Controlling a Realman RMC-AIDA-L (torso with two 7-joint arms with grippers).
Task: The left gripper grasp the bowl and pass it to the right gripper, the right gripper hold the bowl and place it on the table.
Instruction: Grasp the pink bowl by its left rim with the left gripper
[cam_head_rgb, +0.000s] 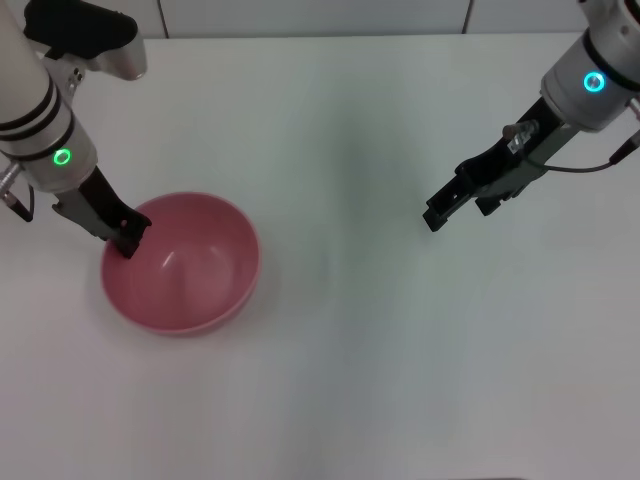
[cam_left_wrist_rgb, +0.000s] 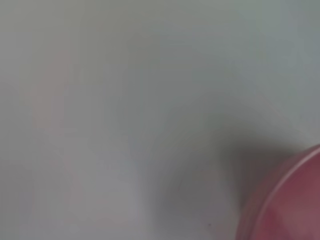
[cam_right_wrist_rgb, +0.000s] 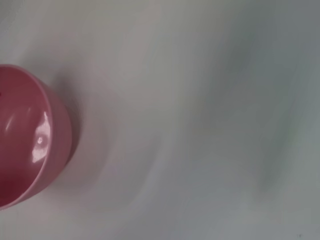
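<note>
Glossy round pink bowl (cam_head_rgb: 182, 263)

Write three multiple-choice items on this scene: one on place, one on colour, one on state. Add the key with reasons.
1. Where is the left gripper?
A. At the rim of the round glossy pink-red plastic bowl
B. Beside the right gripper
C. Out of view

2. What colour is the right arm's ring light?
A. Green
B. Red
C. Cyan-blue

3. How does the bowl stand?
A. Upside down
B. Upright on the plain white table
C. Held in the right gripper

Key: A, its tip meets the bowl's near-left rim; C, it glows cyan-blue; B, the opening faces up and the right gripper is far off, jaws apart.
</note>
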